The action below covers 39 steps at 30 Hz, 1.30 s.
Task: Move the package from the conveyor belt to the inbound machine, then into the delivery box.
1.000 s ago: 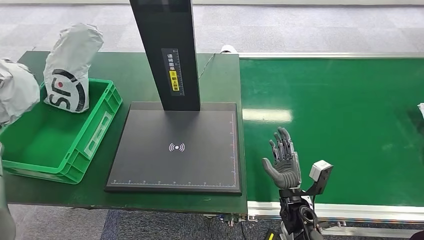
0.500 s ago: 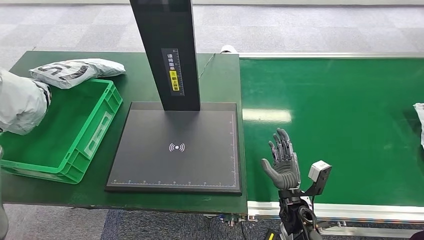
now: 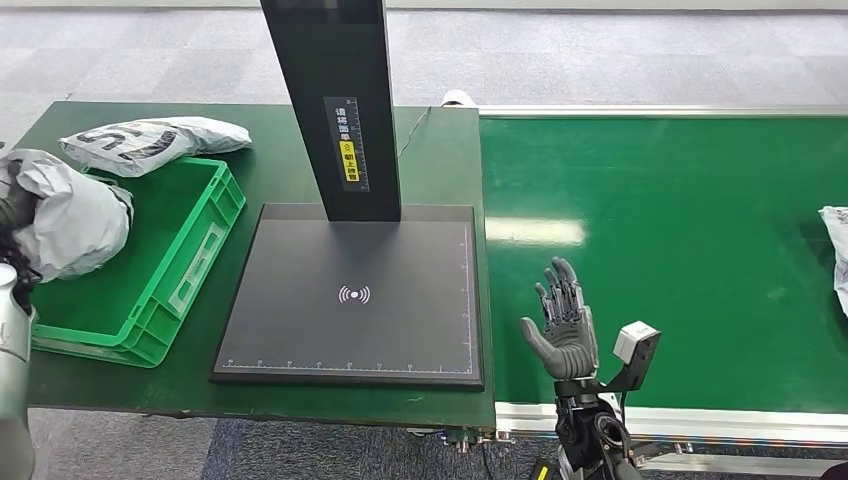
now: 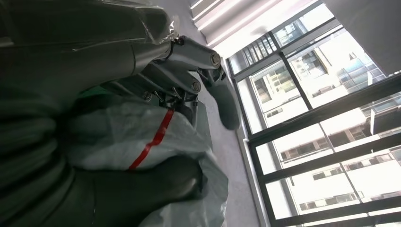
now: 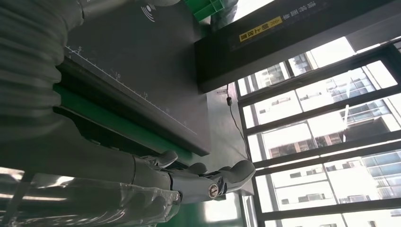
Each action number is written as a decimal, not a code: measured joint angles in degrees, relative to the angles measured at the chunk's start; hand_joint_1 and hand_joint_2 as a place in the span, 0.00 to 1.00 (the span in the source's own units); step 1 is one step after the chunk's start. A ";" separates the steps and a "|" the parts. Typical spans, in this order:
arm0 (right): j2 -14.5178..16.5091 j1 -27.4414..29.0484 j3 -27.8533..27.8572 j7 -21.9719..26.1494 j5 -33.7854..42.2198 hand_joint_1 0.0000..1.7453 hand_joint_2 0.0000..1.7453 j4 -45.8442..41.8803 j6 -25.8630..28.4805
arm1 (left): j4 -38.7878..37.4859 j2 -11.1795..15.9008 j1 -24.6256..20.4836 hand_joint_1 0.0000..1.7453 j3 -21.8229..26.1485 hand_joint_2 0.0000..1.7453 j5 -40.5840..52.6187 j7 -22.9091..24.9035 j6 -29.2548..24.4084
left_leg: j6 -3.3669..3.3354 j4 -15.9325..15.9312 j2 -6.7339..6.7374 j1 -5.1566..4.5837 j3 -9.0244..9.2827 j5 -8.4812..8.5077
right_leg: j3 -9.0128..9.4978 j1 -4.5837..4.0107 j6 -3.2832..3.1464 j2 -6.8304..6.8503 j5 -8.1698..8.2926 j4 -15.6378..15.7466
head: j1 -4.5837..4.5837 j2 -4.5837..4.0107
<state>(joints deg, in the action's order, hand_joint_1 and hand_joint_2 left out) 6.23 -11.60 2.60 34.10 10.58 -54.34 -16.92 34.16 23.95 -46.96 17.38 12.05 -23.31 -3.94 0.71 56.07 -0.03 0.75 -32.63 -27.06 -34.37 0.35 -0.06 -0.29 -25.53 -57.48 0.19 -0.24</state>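
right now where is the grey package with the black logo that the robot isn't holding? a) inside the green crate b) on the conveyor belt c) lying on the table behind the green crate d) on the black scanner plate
c: the flat grey package lies on the green table just beyond the far rim of the green crate, not inside it.

wireless sign on scanner pad [image 3: 352, 294], yellow label on post [image 3: 347, 152]

1. The head view is bright, even and sharp, with soft shadows.
2. A pale glare patch lies on the conveyor belt [image 3: 660, 250] just beyond the right hand's fingers [image 3: 560, 290].
3. Both wrist views show blown-out windows [image 4: 326, 90] past dark, blurred fingers [image 5: 208, 182].
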 joint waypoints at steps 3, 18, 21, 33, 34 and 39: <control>0.00 0.43 0.02 -0.17 0.01 0.00 1.00 -0.27 0.11 | 1.12 -0.79 0.38 0.00 -0.18 1.00 -0.74 -0.52 0.62 | 0.00 0.00 0.01 0.00 0.00 0.00 | 0.00 0.00 0.00 -0.01 0.00 0.00 | -0.01 0.00; -0.34 3.63 0.20 -0.17 1.53 0.00 1.00 -2.65 1.44 | 41.06 -6.36 25.92 0.00 1.03 1.00 -15.59 -8.58 -2.29 | -0.03 -0.01 0.39 -0.06 0.10 -0.26 | -0.03 0.05 0.07 -0.40 -0.08 0.03 | -0.01 0.00; -0.44 4.56 0.24 -0.25 1.98 0.00 1.00 -3.34 1.47 | 52.52 -11.23 34.55 0.00 0.72 1.00 -15.45 -14.12 -5.63 | -0.12 -0.01 0.38 -0.14 0.10 -0.36 | 0.00 0.14 0.18 -0.40 -0.16 0.05 | -0.01 0.00; 0.00 3.91 -0.17 -0.93 1.52 0.00 1.00 -3.66 1.53 | 64.95 -28.16 53.55 0.00 -20.47 1.00 -16.55 -16.79 -4.46 | -0.36 -0.01 0.13 -0.21 0.33 -0.53 | 0.33 0.23 0.30 -0.26 -0.25 0.13 | -0.01 0.00; 0.13 4.03 -0.29 -1.07 1.23 0.00 1.00 -3.80 1.63 | 62.52 -28.90 53.21 0.00 -20.91 1.00 -16.84 -16.78 -3.39 | -0.36 -0.01 0.14 -0.20 0.36 -0.52 | 0.36 0.22 0.30 -0.26 -0.25 0.12 | -0.01 0.00; 0.85 6.87 -1.77 -1.07 -3.03 0.00 1.00 -7.18 4.65 | 53.23 -31.96 52.69 0.00 -21.12 1.00 -14.33 -16.72 -0.67 | -0.34 -0.01 0.16 -0.18 0.38 -0.52 | 0.39 0.18 0.30 -0.27 -0.25 0.11 | -0.02 0.00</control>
<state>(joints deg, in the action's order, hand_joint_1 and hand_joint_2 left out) 7.08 -4.72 0.83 33.04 7.55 -61.51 -12.27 87.39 -8.01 5.73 -3.75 -2.28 -40.03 -4.62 0.36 56.06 0.13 0.58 -32.25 -27.59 -33.98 0.53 0.24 -0.56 -25.78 -57.37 0.17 -0.24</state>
